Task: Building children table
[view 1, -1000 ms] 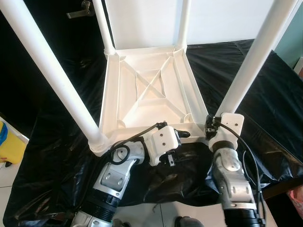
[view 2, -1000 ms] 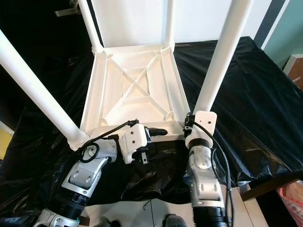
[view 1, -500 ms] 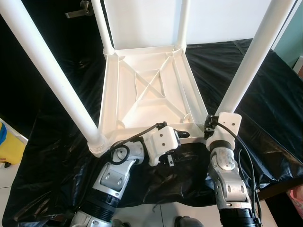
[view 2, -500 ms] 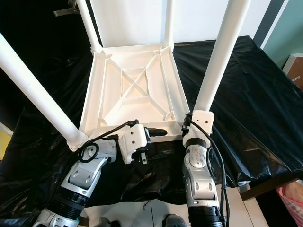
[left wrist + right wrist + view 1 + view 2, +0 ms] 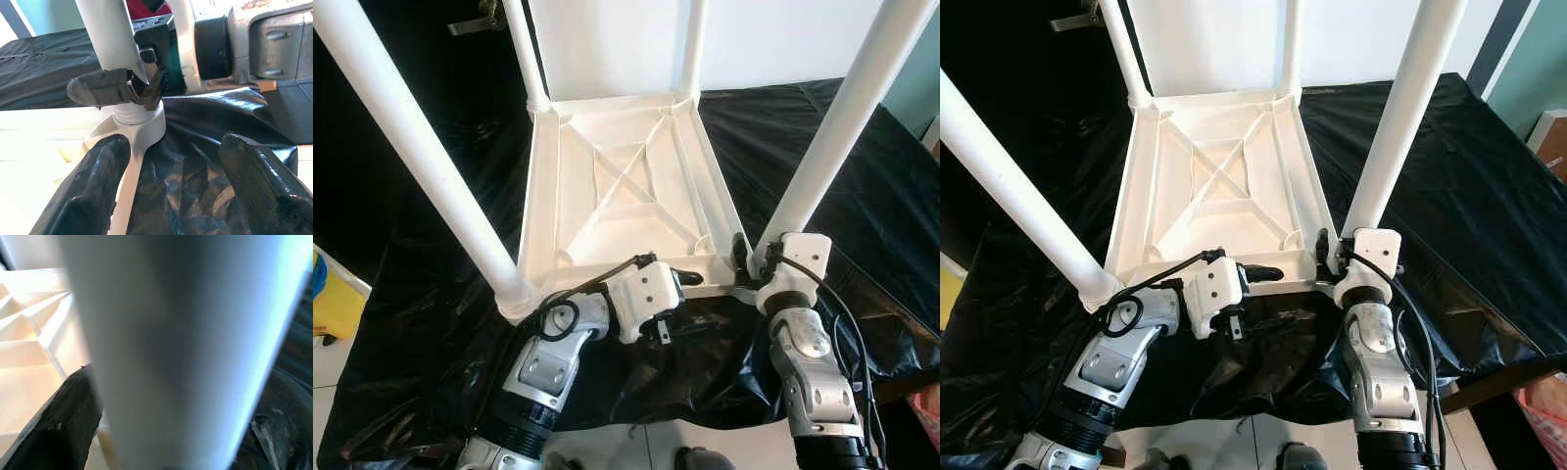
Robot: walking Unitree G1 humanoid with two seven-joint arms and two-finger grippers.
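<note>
Head views: bright, even daylight, sharp across the frame, no motion blur. The upturned white plastic table top is near overexposure, its rib detail faint toward the far edge. The crinkled black plastic sheet shows soft sheen highlights at its right side and falls into deep shadow at the far left corner. Left wrist view: well lit, the two near black fingers soft-focused. Right wrist view: the white round table leg is fully blurred, shaded grey, with warm glare behind.

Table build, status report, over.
Right gripper open around near-right table leg at its base. Left gripper open at upturned tabletop near edge. Nothing obstructing.
</note>
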